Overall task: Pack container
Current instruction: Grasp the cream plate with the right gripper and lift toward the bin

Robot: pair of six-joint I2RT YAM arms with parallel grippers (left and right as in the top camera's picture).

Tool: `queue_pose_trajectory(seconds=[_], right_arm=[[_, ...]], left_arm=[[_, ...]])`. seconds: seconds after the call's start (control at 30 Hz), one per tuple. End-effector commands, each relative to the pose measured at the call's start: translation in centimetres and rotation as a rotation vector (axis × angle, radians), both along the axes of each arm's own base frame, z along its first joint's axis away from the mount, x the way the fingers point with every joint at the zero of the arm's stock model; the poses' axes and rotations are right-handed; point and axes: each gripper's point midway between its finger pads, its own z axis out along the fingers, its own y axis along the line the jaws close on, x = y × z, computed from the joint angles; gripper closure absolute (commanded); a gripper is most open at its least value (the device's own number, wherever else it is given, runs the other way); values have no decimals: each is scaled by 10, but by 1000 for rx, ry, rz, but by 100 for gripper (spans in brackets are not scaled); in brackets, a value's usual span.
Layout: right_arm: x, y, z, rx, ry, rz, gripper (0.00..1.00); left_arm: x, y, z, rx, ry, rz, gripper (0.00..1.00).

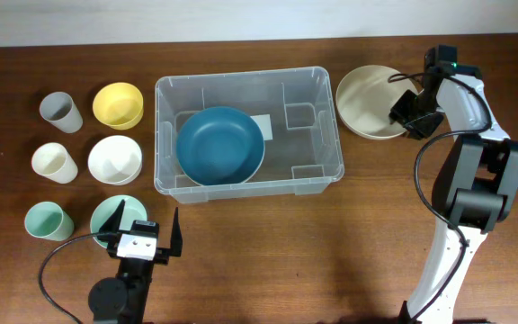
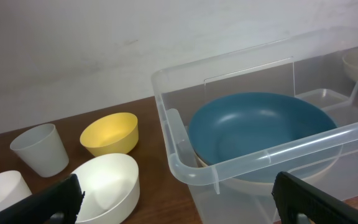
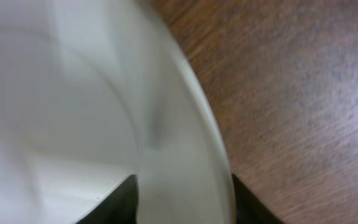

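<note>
The container (image 1: 331, 135), a large clear plastic bin, stands at the table's middle and holds a dark blue bowl (image 1: 219, 145). It also shows in the left wrist view (image 2: 185, 162), with the blue bowl (image 2: 260, 127) inside. My left gripper (image 1: 145, 232) is open and empty at the front left, above a green bowl (image 1: 108, 214). My right gripper (image 1: 409, 112) is at the right edge of a cream plate (image 1: 364, 99). In the right wrist view its fingers (image 3: 185, 190) are partly open and straddle the plate's rim (image 3: 179, 143).
Left of the bin stand a grey cup (image 1: 60, 112), a yellow bowl (image 1: 118, 104), a cream cup (image 1: 53, 162), a white bowl (image 1: 115, 159) and a green cup (image 1: 47, 221). A pale wall runs along the table's far edge.
</note>
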Motion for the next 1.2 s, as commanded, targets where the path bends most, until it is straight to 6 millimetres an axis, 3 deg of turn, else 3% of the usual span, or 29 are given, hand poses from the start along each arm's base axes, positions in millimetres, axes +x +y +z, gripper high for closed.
queue_pose_trajectory(seconds=[0.0,0.27,0.5,0.67,0.93,1.17], right_arm=[[-3,4,-11,9,23,7,69],[-3,2,-11,10,23,-4,95],[-5,-11,-11,22,21,-75,96],[2,-21,-6,125,-34,-109,96],[28,-35,36,473,-318,-41,96],[34,-31,105,632,-530,61,96]], left_arm=[[0,2,-1,9,1,9,0],[0,2,-1,9,1,9,0],[0,2,-2,9,1,9,0],[0,2,-1,9,1,9,0],[0,2,-1,9,1,9,0],[0,2,-2,9,1,9,0]])
